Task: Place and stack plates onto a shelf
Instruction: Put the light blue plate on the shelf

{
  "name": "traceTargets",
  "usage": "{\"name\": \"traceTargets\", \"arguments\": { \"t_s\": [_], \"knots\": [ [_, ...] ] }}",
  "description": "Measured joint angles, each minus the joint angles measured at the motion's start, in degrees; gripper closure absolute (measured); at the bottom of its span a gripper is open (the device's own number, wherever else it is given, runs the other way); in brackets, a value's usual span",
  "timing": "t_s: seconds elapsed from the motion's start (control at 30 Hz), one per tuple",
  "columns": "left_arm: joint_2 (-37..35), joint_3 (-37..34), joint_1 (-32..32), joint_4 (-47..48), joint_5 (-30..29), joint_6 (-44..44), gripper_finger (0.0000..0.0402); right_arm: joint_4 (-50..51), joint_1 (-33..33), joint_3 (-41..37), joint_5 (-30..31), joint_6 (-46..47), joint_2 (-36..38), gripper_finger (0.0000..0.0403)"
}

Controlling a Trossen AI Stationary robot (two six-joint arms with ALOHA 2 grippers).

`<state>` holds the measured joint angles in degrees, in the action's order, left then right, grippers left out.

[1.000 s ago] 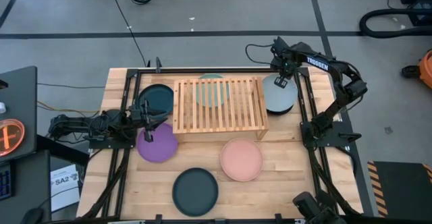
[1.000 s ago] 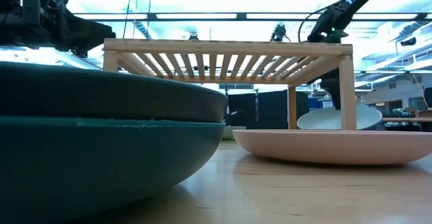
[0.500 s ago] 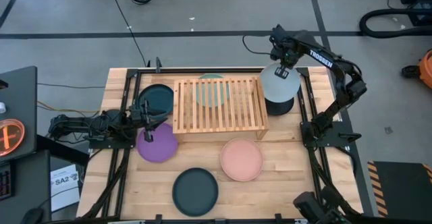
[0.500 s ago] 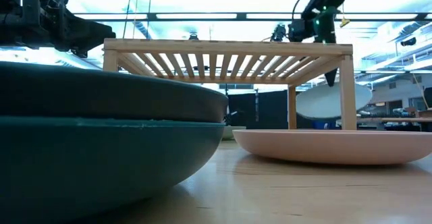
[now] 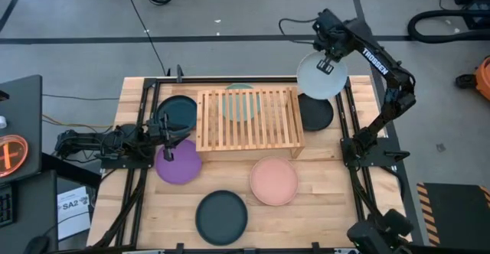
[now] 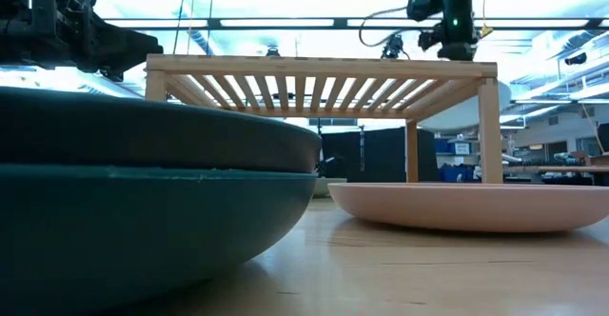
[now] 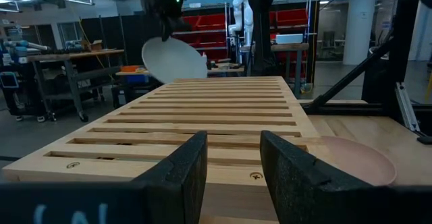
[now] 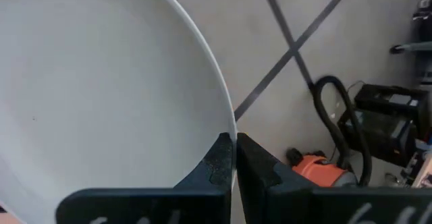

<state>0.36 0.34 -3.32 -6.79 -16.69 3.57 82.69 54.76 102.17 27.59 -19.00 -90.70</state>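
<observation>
high view, upper right of frame: the right gripper (image 5: pixel 329 55) is holding the pale blue-white plate (image 5: pixel 321 77) aloft, beyond the right end of the shelf (image 5: pixel 249 118), with a charcoal plate (image 5: pixel 316 113) lying on the table beneath it. right wrist view: the 2 fingers (image 8: pixel 217 162) are pinching the plate's rim (image 8: pixel 228 109) in a narrow grip, the rim passing between them. low view, upper right: the same gripper (image 6: pixel 447 45) is hanging above the shelf's top slats (image 6: pixel 324 67), the plate's underside showing just behind the right leg.

left of centre in the high view: the left gripper (image 5: pixel 164 135) is waiting at shelf-top height above the purple plate's edge, facing the shelf's left end; its fingers (image 7: pixel 181 173) are standing narrowly apart and holding nothing.

elsewhere in the high view: a dark teal plate (image 5: pixel 177 113) is lying at the shelf's left; a mint green plate (image 5: pixel 241 104) is showing through the slats at upper centre, apparently under the shelf; a salmon pink plate (image 5: pixel 273 180) and a second charcoal plate (image 5: pixel 221 216) are lying in the lower half. no plate appears to be on the shelf top.

judged step: carrying the 1st plate to the shelf. the next move is calling for travel toward the picture's left, over the slats, levelling the plate, lowering it flat, then opening the fingers.
</observation>
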Motion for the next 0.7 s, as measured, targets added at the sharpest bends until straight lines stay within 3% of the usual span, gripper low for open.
{"name": "traceTargets", "arguments": {
  "t_s": [0.27, 0.47, 0.7],
  "knots": [
    [0.0, 0.0, -0.1, 0.0, 0.0, 0.0, 0.0257, 2.2, -0.3, 10.2, -2.1, 0.0, 0.0, 0.0391],
    [0.0, 0.0, 0.0, 0.0, 0.0, 0.0, 0.0257, 2.4, -2.7, 15.4, -13.7, 2.5, 0.0, 0.0391],
    [0.0, 0.0, 0.0, 0.0, 0.0, 0.0, 0.0257, 2.9, -8.9, 16.0, -26.2, 3.7, 0.0, 0.0391]
  ]
}}
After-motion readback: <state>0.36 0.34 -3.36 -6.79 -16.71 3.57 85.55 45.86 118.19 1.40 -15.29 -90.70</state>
